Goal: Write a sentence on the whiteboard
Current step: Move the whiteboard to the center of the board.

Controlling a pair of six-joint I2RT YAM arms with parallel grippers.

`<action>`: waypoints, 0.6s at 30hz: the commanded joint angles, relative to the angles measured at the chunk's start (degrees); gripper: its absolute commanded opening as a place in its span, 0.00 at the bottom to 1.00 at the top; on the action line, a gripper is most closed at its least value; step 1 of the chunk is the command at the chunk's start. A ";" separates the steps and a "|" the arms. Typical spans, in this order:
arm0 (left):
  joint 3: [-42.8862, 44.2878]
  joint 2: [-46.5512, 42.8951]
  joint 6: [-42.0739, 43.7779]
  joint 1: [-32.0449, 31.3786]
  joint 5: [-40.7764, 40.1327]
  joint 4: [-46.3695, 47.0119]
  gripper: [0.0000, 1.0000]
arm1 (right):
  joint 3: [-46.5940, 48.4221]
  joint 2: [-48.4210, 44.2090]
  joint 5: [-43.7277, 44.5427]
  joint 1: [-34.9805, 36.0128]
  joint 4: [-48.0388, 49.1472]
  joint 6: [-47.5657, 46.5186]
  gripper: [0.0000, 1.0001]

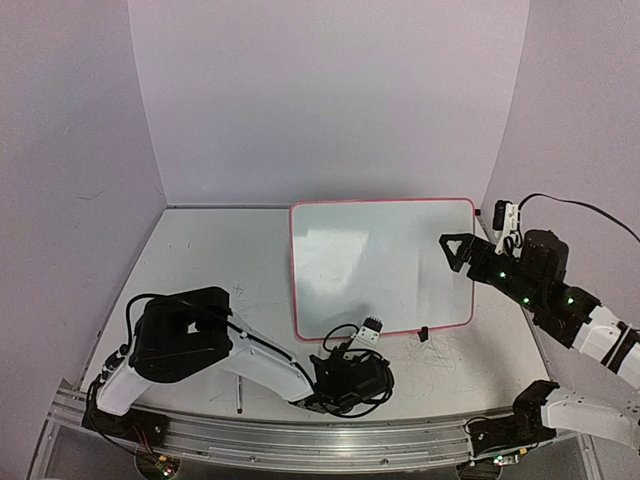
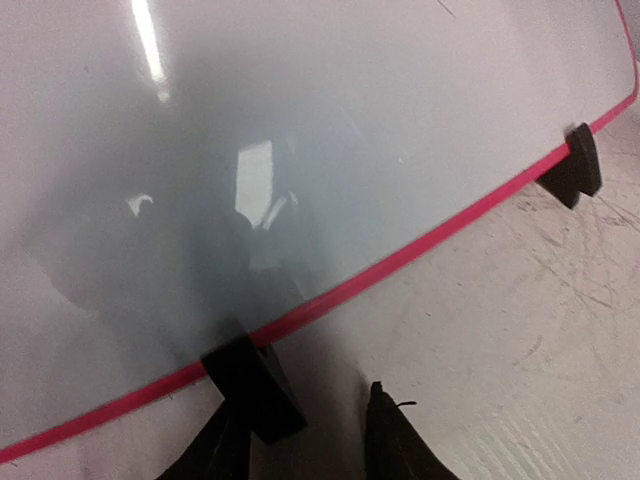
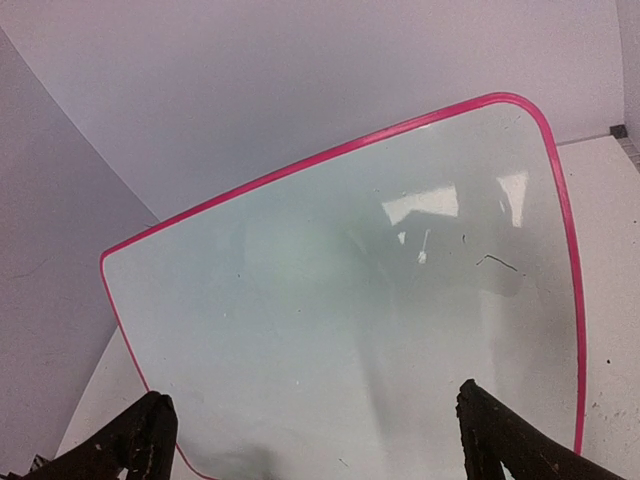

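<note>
Pale lilac walls (image 1: 330, 100) close in a scuffed grey desk (image 1: 200, 260). The whiteboard (image 1: 380, 262) lies on it right of centre, face upward. Seen from above, its long axis runs left to right. Whether it lies flat or slightly tilted cannot be told. The red-pink frame (image 3: 330, 152) looks whole wherever it shows. The face carries only faint specks and reflections, with no legible writing, so judge the sentence as not yet begun.

Two black feet sit on the near long edge. The first clip foot (image 2: 252, 388) stands between the fingers of the left jaws (image 1: 366, 336), which are apart. In the left wrist view the foot lies closer to one finger, but you cannot tell whether it touches. The second clip foot (image 2: 575, 165) sits farther right along the same edge, away from both arms.

The right jaws (image 1: 447, 252) are over the board's right short edge, apart and holding nothing. The right wrist view looks between the fingers across the whole face, so the board lies ahead of and below them.

No marker shows in either jaws. Treat the left arm as nearer the near edge and the right arm as nearer the writing face. Any stroke would likely run along the long axis, leftward from the right jaws.
</note>
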 commanded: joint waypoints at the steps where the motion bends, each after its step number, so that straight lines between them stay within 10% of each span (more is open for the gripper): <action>1: -0.29 -5.59 3.44 -2.89 8.94 1.16 0.46 | 1.45 1.13 -0.11 0.20 1.48 -0.20 0.98; 18: -24.60 -39.80 1.26 -2.55 12.66 -5.08 0.81 | -2.78 -4.27 6.95 0.13 5.34 -5.79 0.98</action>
